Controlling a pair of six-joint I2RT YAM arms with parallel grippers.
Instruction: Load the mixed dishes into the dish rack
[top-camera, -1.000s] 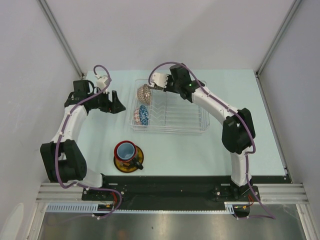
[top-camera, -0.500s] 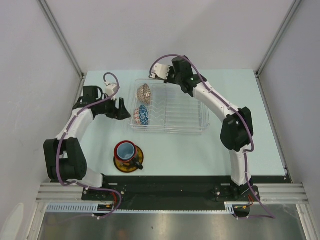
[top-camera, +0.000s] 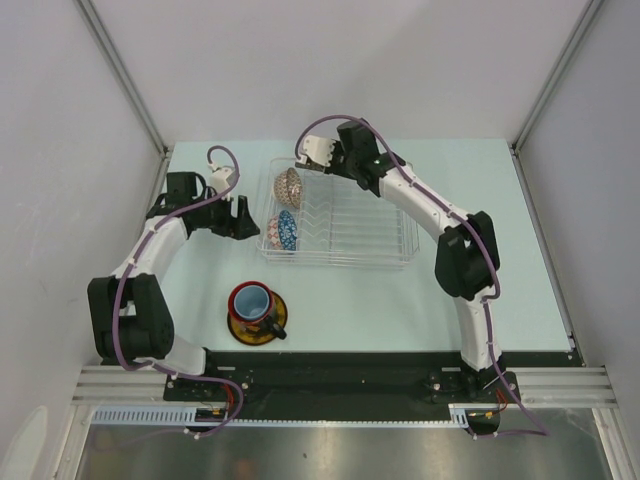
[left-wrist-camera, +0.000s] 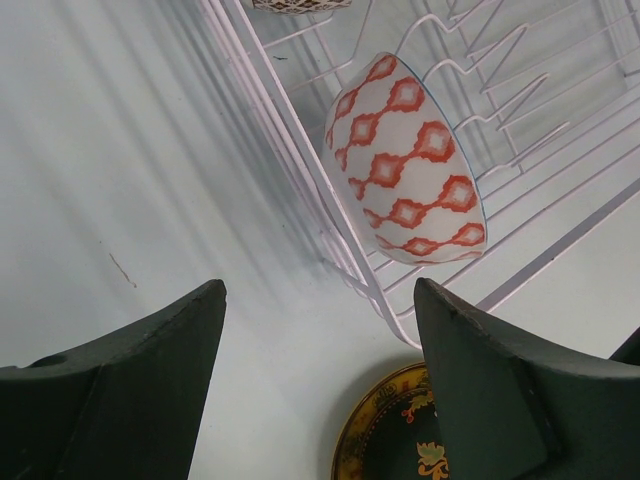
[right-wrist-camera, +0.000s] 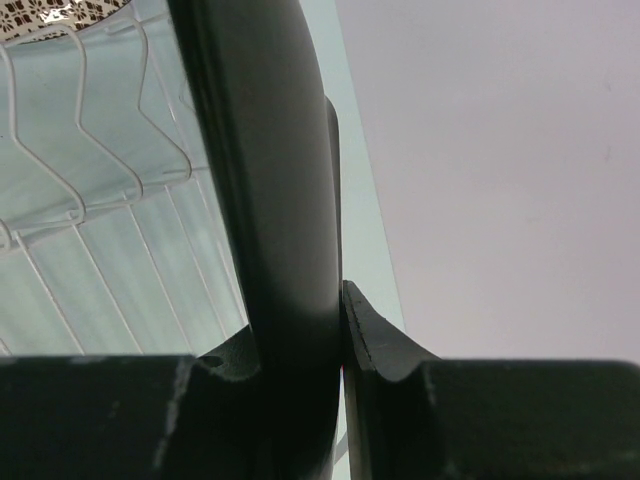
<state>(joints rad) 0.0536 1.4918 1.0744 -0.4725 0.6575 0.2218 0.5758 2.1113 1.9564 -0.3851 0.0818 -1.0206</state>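
The left fingers (left-wrist-camera: 140, 380) are matt black plastic, faintly grainy. Just ahead of them the bowl (left-wrist-camera: 410, 160) is glazed ceramic, smooth and glossy. It sits in a rack (left-wrist-camera: 308, 188) of white-coated wire with a satin look. Nearer, between the fingertips, the saucer (left-wrist-camera: 395, 450) has a shiny glaze. The table (left-wrist-camera: 120, 150) is smooth with a soft sheen. Beside the right fingers (right-wrist-camera: 395, 340), which are dark and smooth, the rack (right-wrist-camera: 120, 270) is the same white-coated wire.
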